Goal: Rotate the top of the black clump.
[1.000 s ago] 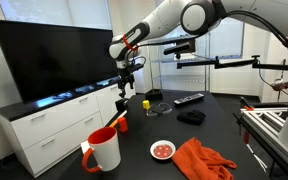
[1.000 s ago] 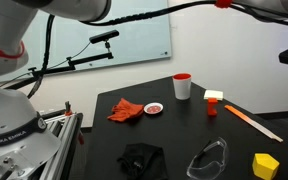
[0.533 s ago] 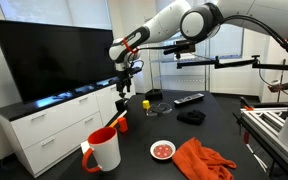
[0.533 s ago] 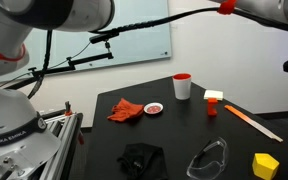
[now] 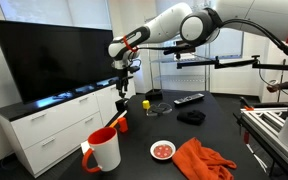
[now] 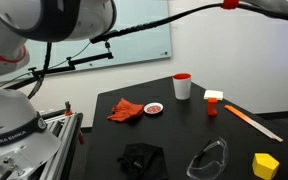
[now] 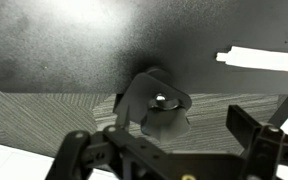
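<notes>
The black clump [image 7: 160,107] is a small upright clamp with a knobbed top and a shiny screw head, fixed on the edge of the black table [image 7: 94,40]. In the wrist view its knob lies between my two fingers. My gripper [image 7: 162,132] is open, with one finger [image 7: 252,125] to the right of the knob and not touching it. In an exterior view the gripper [image 5: 123,88] points down just above the clump [image 5: 121,104] at the table's far left edge. The clump is not visible in the other exterior view.
A white-and-red mug [image 5: 104,150], a small red object [image 5: 121,124], a yellow block [image 5: 145,103], a long black remote [image 5: 188,99], a flat black lump [image 5: 191,117], a small plate [image 5: 163,150] and an orange cloth [image 5: 204,160] lie on the table. A white cabinet with a big screen [image 5: 54,60] stands beside it.
The gripper stays over the clump with hardly any shift. The upper arm links have moved a little in both exterior views.
</notes>
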